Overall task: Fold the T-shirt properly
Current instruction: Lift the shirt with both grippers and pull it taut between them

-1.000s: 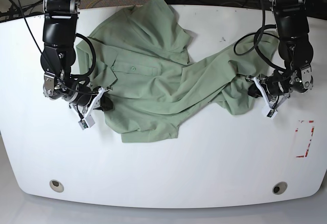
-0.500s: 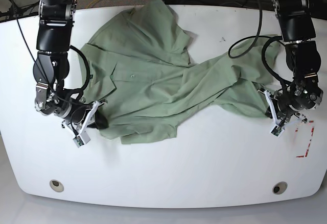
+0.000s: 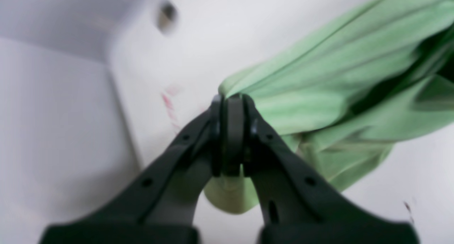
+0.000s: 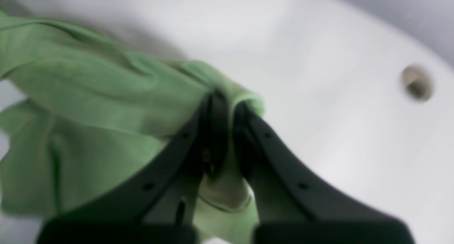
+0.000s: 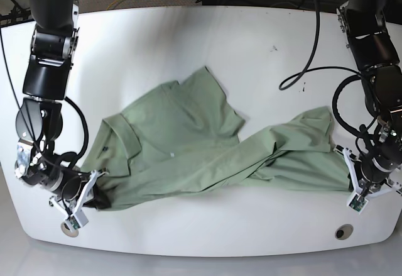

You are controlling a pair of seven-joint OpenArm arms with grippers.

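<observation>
- Pale sage-green short-sleeved collared T-shirt (image 5: 207, 147) lies crumpled and stretched across the lower half of the white rounded table (image 5: 207, 43) in the base view, running from lower left to lower right of frame.
- Collar and placket area sits left of centre; one small button visible near the middle of the shirt body.
- One sleeve or flap peaks upward at centre frame; cloth is bunched in diagonal folds toward the right.
- Right gripper (image 5: 85, 202), black fingers, sits at lower left of the base view, jaws pinched together on the shirt's left lower edge.
- Right wrist view: right gripper (image 4: 227, 105) clamps a fold of green fabric between its tips; cloth drapes to the left and below the fingers. View is blurred.
- Left gripper (image 5: 353, 178) sits at lower right of the base view, jaws closed on the shirt's right end.
- Left wrist view: left gripper (image 3: 232, 100) pinches a bunched green edge, fabric fanning out to the upper right of frame. Also blurred.
- Both held ends lie near the table's front edge, well apart from each other.
- Two round grommet holes in the table: one at lower left (image 5: 70, 228), just beside the right gripper, one at lower right (image 5: 343, 231).
- Faint red marks on the table (image 3: 170, 105) show just left of the left gripper's tips in the left wrist view.
- Black cables loop beside both arms.
</observation>
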